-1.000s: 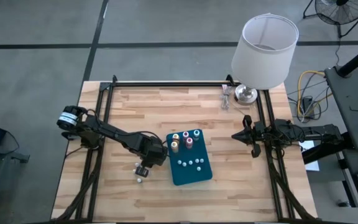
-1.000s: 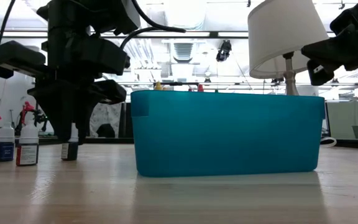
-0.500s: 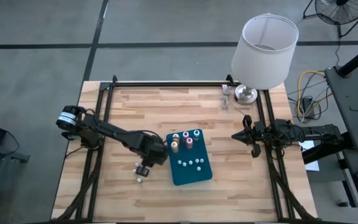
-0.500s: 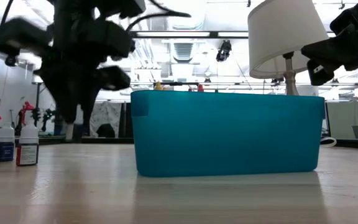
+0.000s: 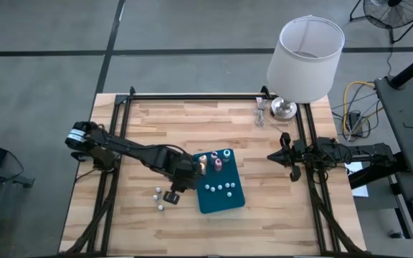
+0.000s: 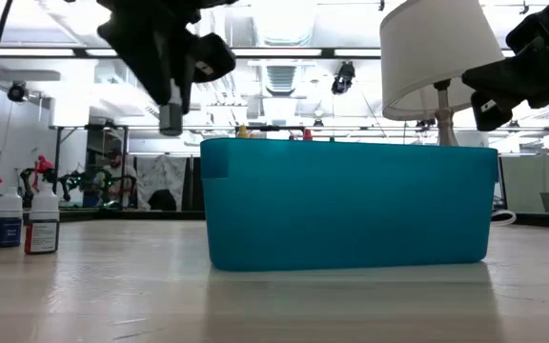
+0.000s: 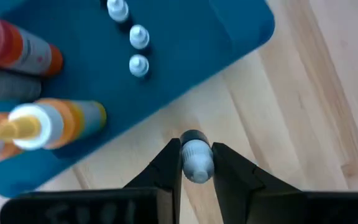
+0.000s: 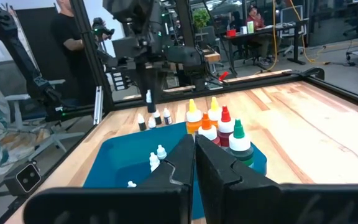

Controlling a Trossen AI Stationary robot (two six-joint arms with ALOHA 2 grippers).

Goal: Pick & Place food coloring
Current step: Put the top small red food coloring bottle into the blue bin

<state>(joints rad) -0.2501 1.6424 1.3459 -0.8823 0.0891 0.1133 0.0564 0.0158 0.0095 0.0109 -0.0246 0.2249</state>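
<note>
The left gripper (image 7: pixel 196 163), clenching a small bottle (image 7: pixel 196 157) beside the tray (image 7: pixel 185 56), needed clearance over its rim.

One tiny white-capped bottle (image 7: pixel 196 160) hangs upright above the table by the tray's left edge, others (image 5: pixel 218 188) standing inside.

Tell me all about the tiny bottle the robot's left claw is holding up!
The small bottle is whitish-grey with a rounded cap and a darker end below it. The left gripper pinches it between its two dark fingers, the only things touching it. It hangs upright in the air, lifted well off the wooden table, just outside the edge of the teal tray, beside the tray's near left side.
</note>
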